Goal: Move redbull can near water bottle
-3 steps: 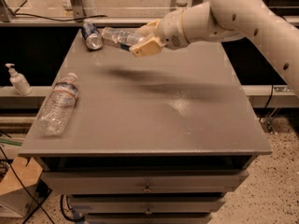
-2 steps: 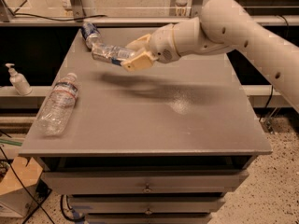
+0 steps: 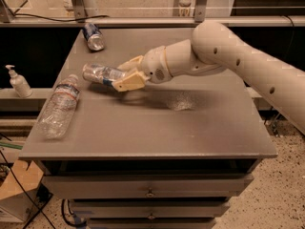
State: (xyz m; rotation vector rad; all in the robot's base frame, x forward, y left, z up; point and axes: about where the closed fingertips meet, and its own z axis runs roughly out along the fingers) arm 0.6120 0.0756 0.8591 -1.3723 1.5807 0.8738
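The redbull can [image 3: 101, 74] is slim and silver-and-blue, held sideways above the table's left part. My gripper [image 3: 123, 75] is opening on the redbull can, its tan fingers [image 3: 128, 81] still around the can's right end. The water bottle [image 3: 59, 105] is clear and crinkled, with a blue-white label. It lies on its side near the table's left edge, just below and left of the can. A small gap separates the can from the bottle.
A fatter dark-blue can [image 3: 93, 36] lies at the table's back left. A white pump bottle [image 3: 18, 81] stands on a ledge left of the grey table [image 3: 190, 128]. My arm [image 3: 228, 56] reaches in from the right. Drawers sit below the tabletop.
My gripper has carried the redbull can from the back of the table leftward and toward the front, down closer to the water bottle. The bottle and dark-blue can have not moved.
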